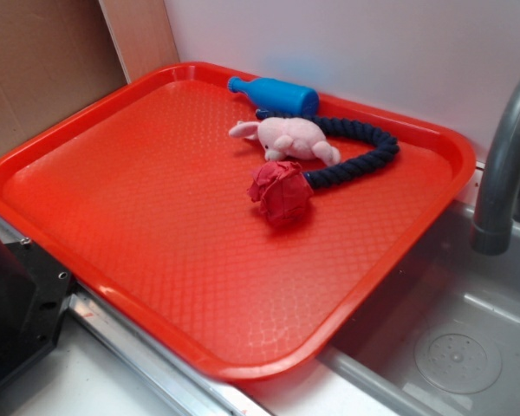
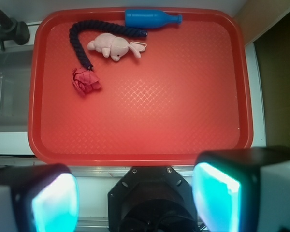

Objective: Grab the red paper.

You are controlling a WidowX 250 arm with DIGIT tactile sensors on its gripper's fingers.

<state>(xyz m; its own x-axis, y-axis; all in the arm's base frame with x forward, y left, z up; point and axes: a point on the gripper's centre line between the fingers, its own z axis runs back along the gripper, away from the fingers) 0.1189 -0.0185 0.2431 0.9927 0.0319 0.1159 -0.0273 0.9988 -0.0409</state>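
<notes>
The crumpled dark red paper ball [image 1: 282,192] is seen on the orange-red textured plastic tray [image 1: 156,225], touching one end of the dark blue braided rope [image 1: 364,156], near the pink plush animal [image 1: 288,137]; the gripper [image 2: 135,198] is held released, empty, well apart from it

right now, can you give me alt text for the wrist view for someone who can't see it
Top-down view of an orange-red tray with the crumpled red paper near its left side, touching the end of a dark blue rope. A pink plush toy and a blue plastic bottle lie along the far edge. The open tool sits at the bottom of the frame, off the tray.
</notes>
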